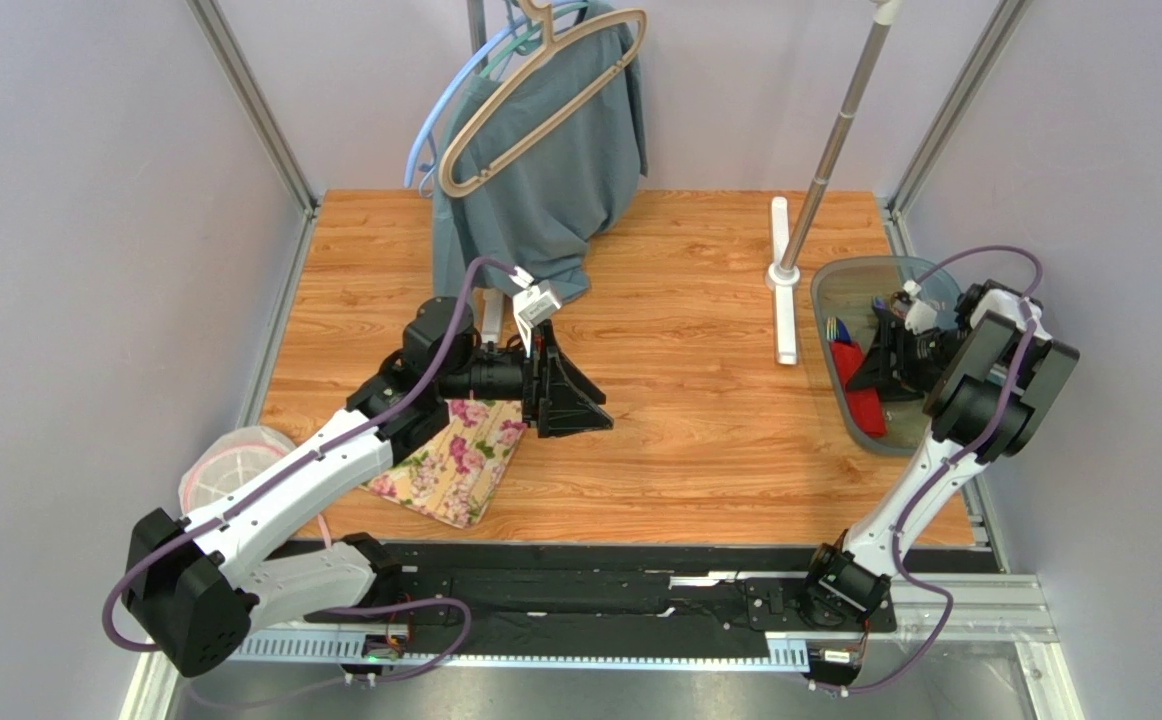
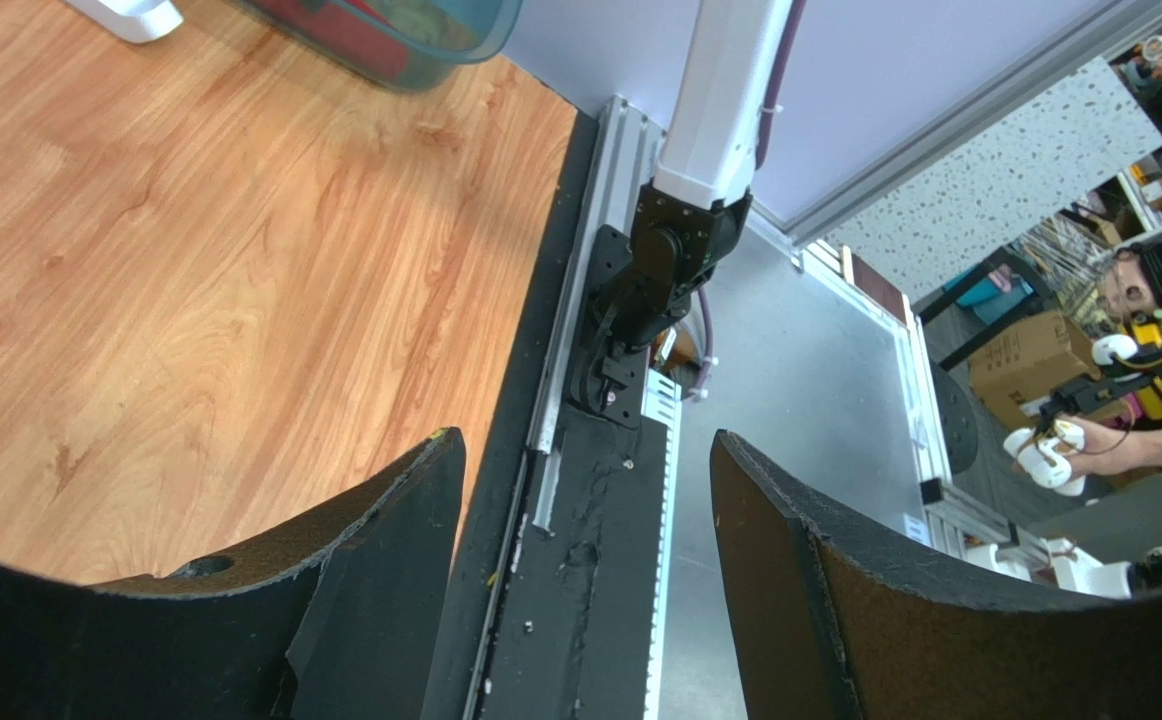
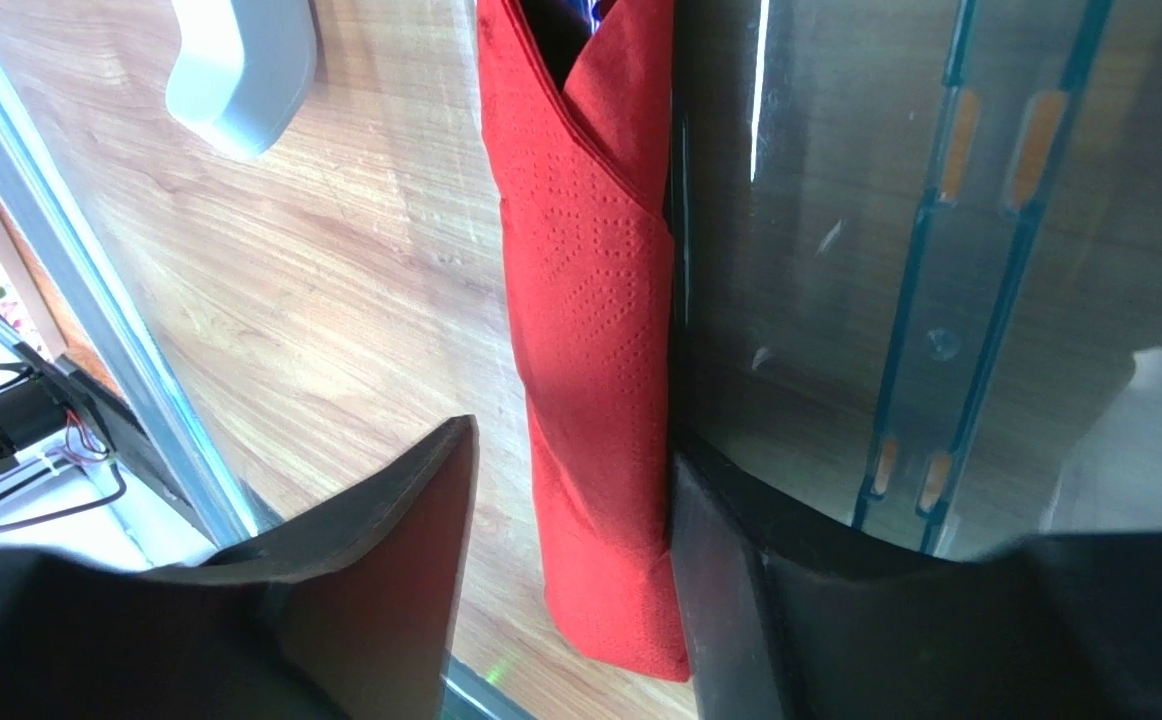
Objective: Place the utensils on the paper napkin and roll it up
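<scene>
- Black right jaws fill the bottom of the right wrist view. They stand partly open around the rolled bright red paper napkin (image 3: 595, 345). The roll rests against one finger with a clear gap to the other, so I judge it is not gripped.
- That napkin roll lies inside the translucent grey plastic bin (image 1: 861, 266) at the right side of the wooden bench (image 1: 662, 405), along the bin's wall. A dark blue tip of the utensils (image 3: 565, 18) pokes from its far end.
- The step in hand, as I read it, is releasing the finished roll. To do it well, spread the jaws until neither finger touches the paper. Then lift straight up, so the thin sheet is not dragged and the wrap does not spring loose.
- Left jaws stand partly open over the bench beside the cream floral padded cloth (image 1: 452, 458), holding and touching nothing.
</scene>
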`<state>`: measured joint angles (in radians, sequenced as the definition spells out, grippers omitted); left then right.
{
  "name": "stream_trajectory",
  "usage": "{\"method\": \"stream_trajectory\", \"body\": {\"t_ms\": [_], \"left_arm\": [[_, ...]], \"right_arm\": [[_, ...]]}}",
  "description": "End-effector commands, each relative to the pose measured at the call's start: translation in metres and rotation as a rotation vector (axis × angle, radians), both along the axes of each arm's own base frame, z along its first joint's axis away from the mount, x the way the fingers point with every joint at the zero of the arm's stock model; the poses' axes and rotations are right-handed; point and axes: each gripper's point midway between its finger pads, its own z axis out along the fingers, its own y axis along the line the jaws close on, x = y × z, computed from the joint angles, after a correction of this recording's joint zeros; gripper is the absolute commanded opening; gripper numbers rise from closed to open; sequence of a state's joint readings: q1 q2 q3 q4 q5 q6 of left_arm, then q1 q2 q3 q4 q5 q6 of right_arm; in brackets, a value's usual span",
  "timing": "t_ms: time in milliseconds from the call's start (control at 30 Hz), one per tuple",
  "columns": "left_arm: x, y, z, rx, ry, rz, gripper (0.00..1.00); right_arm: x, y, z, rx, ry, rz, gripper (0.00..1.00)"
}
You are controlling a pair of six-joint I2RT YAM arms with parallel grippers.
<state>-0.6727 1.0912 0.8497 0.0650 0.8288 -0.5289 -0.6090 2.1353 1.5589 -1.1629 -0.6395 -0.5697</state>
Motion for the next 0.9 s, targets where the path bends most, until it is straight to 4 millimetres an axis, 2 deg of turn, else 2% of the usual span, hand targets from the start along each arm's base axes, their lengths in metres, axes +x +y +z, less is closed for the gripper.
{"method": "stream_trajectory", "body": {"t_ms": [0,100,233,400,433,500,633,733,767,800,867], "left_arm": [[0.004,0.0,-0.002,0.008,-0.029,0.019,0.7],[0.006,0.002,-0.007,0.029,-0.034,0.032,0.72],[0.009,0.002,-0.012,0.033,-0.037,0.042,0.72],[0.012,0.005,-0.013,0.054,-0.046,0.062,0.73],[0.011,0.007,-0.018,0.093,-0.011,0.066,0.73],[0.017,0.012,-0.022,0.13,0.031,0.094,0.74],[0.026,0.031,-0.034,0.226,0.166,0.135,0.81],[0.04,0.055,-0.044,0.328,0.2,0.17,0.85],[0.046,0.061,-0.047,0.367,0.204,0.193,0.85],[0.05,0.066,-0.048,0.394,0.209,0.202,0.85],[0.057,0.082,-0.036,0.407,0.166,0.222,0.86]], "right_arm": [[0.015,-0.022,0.032,-0.129,-0.108,0.01,0.69],[0.016,-0.023,0.043,-0.152,-0.123,-0.003,0.85],[0.018,-0.025,0.059,-0.176,-0.15,-0.011,0.86],[0.018,-0.015,0.078,-0.158,-0.174,0.001,0.87],[0.017,-0.012,0.086,-0.157,-0.184,0.0,0.87],[0.019,-0.001,0.097,-0.141,-0.205,0.01,0.87],[0.017,0.026,0.137,-0.163,-0.291,0.038,0.88],[0.015,0.055,0.154,-0.158,-0.316,0.066,0.9],[0.012,0.07,0.168,-0.177,-0.355,0.093,0.9],[0.007,0.081,0.168,-0.168,-0.341,0.084,0.91],[0.003,0.104,0.184,-0.211,-0.404,0.122,0.95]]}}
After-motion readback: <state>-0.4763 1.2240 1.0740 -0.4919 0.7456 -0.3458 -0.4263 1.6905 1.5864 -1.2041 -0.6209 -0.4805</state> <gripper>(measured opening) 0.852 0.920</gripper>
